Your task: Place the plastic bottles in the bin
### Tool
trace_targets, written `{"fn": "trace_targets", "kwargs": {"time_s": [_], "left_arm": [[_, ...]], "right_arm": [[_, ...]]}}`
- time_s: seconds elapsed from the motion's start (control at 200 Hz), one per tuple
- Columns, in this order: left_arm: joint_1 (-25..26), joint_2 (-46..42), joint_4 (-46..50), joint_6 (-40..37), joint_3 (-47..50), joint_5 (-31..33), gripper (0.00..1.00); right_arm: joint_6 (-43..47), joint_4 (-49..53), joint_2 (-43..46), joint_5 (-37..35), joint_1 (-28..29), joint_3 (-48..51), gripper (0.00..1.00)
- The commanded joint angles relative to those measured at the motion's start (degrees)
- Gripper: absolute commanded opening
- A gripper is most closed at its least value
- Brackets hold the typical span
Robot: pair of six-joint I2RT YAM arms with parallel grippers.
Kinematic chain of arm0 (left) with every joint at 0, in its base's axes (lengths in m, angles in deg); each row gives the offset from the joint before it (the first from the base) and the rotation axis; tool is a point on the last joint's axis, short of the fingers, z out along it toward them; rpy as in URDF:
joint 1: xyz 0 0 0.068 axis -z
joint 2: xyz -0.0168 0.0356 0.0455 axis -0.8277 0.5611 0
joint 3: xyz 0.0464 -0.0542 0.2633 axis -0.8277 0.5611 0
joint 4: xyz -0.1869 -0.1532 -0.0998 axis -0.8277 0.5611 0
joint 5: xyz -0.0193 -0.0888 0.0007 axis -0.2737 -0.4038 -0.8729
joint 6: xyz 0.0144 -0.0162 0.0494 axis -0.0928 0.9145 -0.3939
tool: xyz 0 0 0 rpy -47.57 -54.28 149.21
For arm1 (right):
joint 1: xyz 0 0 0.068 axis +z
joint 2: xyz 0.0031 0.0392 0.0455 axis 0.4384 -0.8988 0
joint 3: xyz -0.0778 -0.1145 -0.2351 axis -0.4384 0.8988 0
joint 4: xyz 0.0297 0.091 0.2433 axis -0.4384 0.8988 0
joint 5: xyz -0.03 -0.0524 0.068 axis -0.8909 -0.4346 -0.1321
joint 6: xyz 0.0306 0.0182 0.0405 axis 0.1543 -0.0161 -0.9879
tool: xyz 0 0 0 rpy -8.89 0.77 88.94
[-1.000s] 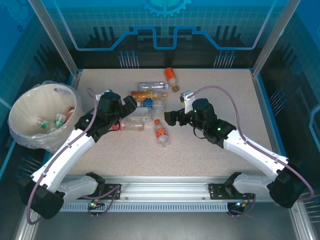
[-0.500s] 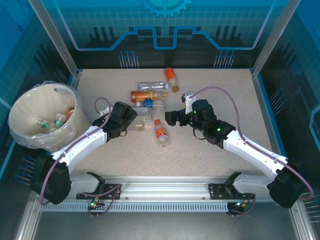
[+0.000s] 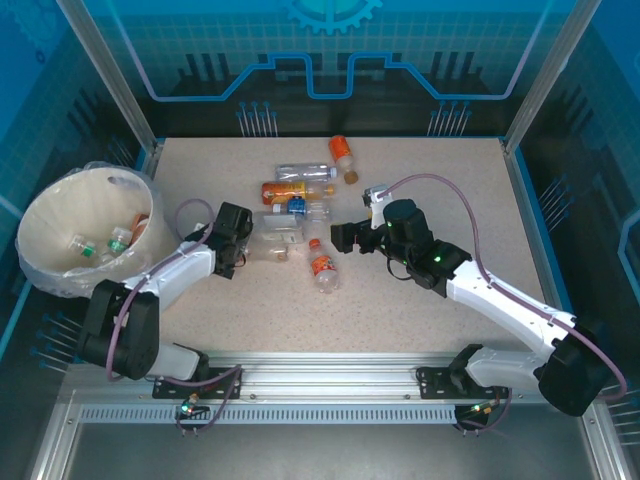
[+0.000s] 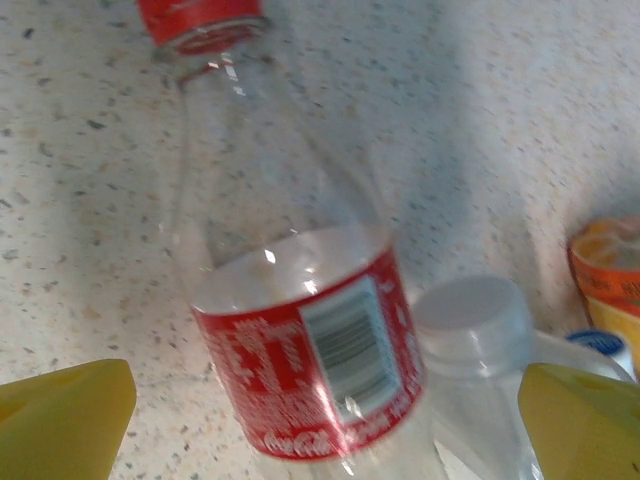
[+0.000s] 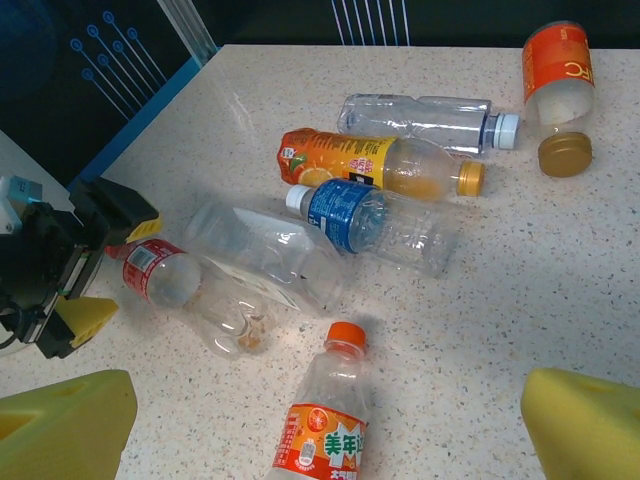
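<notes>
left gripper [image 3: 243, 245] gaping empty right at the red-label bottle [image 4: 300, 370] on the table [image 3: 420, 180], right gripper [image 3: 338, 238] likewise spread, empty, near the loose pile [image 3: 295, 190], few bottles [image 3: 118, 240] already in the bin [image 3: 50, 215].

Robot lab cell with aluminium posts [image 3: 108, 70] and blue panels [image 3: 330, 50].

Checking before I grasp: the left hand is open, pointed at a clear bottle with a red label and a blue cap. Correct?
Not quite. The cap is red, not blue; the left wrist view shows it. The rest holds: the left hand is open, pointed at a clear bottle with a red label.
</notes>
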Motion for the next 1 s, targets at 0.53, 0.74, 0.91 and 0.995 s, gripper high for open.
{"fn": "trace_targets", "kwargs": {"time_s": [0.53,0.74,0.91,0.995], "left_arm": [[-2.82,9.61,-8.07,2.87,-0.13,-2.15,0.80],[-2.88,11.10,-8.95,0.35,-0.31,-2.45,0.76],[-2.92,10.27,-10.42,-2.38,0.76,-1.42,0.67],[-2.92,9.34,-11.53,-4.52,1.30,-1.18,0.62]], "right_arm": [[-1.08,1.93,0.18,-1.72,-0.70,-0.06,1.00],[-0.98,1.97,0.00,-1.65,-0.71,-0.24,1.00],[-0.97,1.97,-0.17,-1.70,-0.72,-0.24,1.00],[-0.97,1.97,-0.24,-1.66,-0.73,-0.24,1.00]]}}
